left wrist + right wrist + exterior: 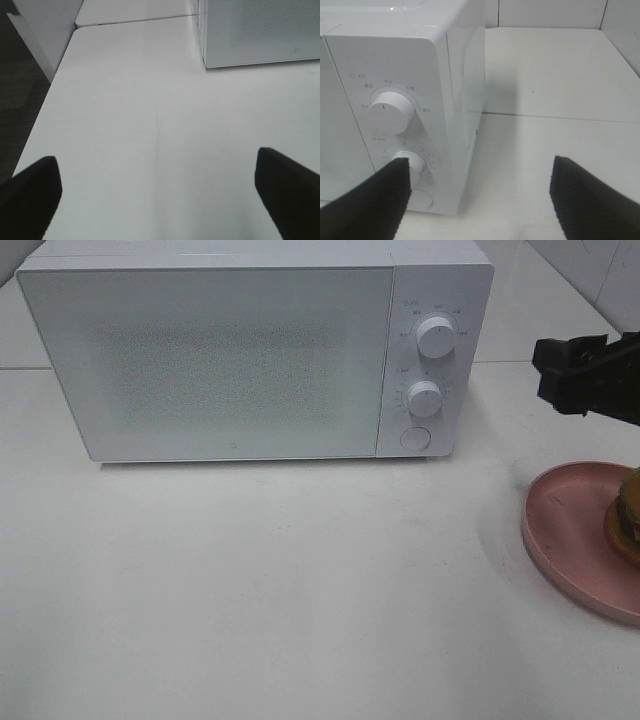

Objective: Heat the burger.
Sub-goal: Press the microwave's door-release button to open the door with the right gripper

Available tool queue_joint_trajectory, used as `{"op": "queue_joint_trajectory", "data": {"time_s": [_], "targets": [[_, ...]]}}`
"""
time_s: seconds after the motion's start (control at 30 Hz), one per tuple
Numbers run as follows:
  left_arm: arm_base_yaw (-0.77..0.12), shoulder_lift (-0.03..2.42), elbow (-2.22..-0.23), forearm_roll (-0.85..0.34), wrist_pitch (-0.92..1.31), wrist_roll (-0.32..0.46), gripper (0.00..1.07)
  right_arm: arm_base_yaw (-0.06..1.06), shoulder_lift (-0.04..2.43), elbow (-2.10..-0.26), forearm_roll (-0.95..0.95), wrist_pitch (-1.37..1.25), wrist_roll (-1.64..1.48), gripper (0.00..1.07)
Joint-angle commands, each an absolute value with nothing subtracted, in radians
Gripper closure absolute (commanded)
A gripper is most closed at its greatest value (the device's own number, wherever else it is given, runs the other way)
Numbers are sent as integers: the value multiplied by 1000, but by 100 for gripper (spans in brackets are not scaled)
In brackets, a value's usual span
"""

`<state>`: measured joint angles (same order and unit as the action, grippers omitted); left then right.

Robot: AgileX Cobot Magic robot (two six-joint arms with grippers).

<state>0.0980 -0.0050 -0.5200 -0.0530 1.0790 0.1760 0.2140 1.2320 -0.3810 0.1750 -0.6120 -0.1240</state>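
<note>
The burger (628, 515) sits on a round pink plate (560, 530) at the right edge of the exterior view, partly cut off by the frame. A white microwave (240, 350) stands at the back with its door shut. My right gripper (545, 370) hovers to the right of the microwave's control panel, beyond the plate. In the right wrist view the right gripper (480, 200) is open with nothing between its fingers, facing the knobs. My left gripper (157, 200) is open over bare table, and the exterior view does not show it.
The microwave panel carries an upper knob (436, 336), a lower knob (424, 398) and a round button (414, 437). The white table (280, 580) stretches in front of the microwave. The table's left edge (45, 105) drops off to a dark floor.
</note>
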Motion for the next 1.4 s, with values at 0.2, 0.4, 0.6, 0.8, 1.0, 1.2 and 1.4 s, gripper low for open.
{"op": "queue_joint_trajectory", "data": {"time_s": [0.2, 0.4, 0.6, 0.8, 1.0, 1.2, 1.4], "targets": [[94, -20, -518, -55, 1070, 175, 9, 378, 1352, -356, 488, -862, -332, 31], [94, -20, -518, -55, 1070, 175, 9, 513, 1450, -356, 648, -1019, -379, 31], [94, -20, -518, -55, 1070, 175, 9, 622, 1538, -356, 727, -1130, -364, 31], [94, -20, -518, -55, 1070, 175, 9, 740, 1636, -356, 806, -1192, -362, 31], [94, -20, -518, -55, 1070, 175, 9, 798, 1687, -356, 862, -1215, -359, 32], [94, -20, -518, -55, 1070, 175, 9, 819, 1711, -356, 869, -1209, -347, 32], [94, -20, -518, -55, 1070, 175, 9, 819, 1711, -356, 868, -1210, -226, 32]]}}
